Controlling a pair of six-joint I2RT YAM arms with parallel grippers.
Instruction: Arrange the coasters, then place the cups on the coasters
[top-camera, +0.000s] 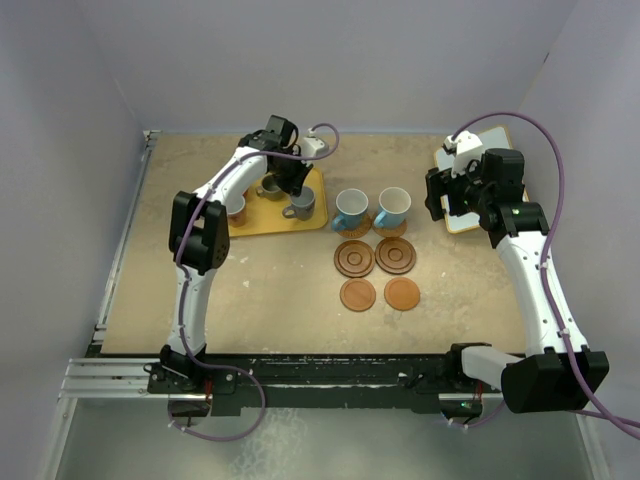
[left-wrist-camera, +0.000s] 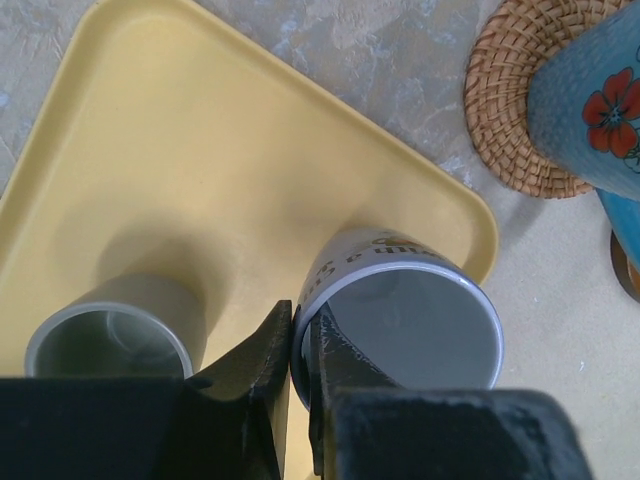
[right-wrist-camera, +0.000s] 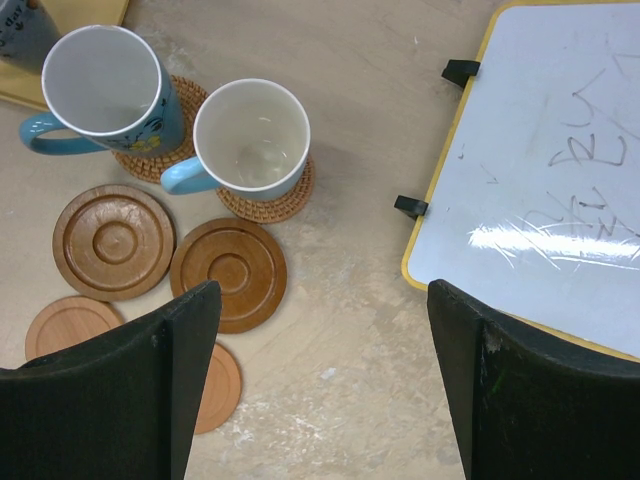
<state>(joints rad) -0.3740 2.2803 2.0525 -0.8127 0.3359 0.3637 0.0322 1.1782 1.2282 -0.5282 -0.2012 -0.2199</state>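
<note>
My left gripper (top-camera: 293, 188) is over the yellow tray (top-camera: 262, 222). It is shut on the rim of the grey cup (left-wrist-camera: 410, 325), with one finger inside the cup and one outside. A second greyish cup (left-wrist-camera: 105, 345) and an orange-brown cup (top-camera: 237, 208) also stand on the tray. Two light blue cups (right-wrist-camera: 100, 80) (right-wrist-camera: 252, 135) sit on woven coasters (right-wrist-camera: 275, 205). In front of them lie two dark ringed coasters (right-wrist-camera: 113, 241) (right-wrist-camera: 229, 260) and two plain ones (top-camera: 357, 294) (top-camera: 403, 293). My right gripper (right-wrist-camera: 322, 295) hangs open over bare table, holding nothing.
A yellow-edged whiteboard (right-wrist-camera: 540, 180) with black clips lies at the back right, just beside my right gripper. Pale walls close the table in on three sides.
</note>
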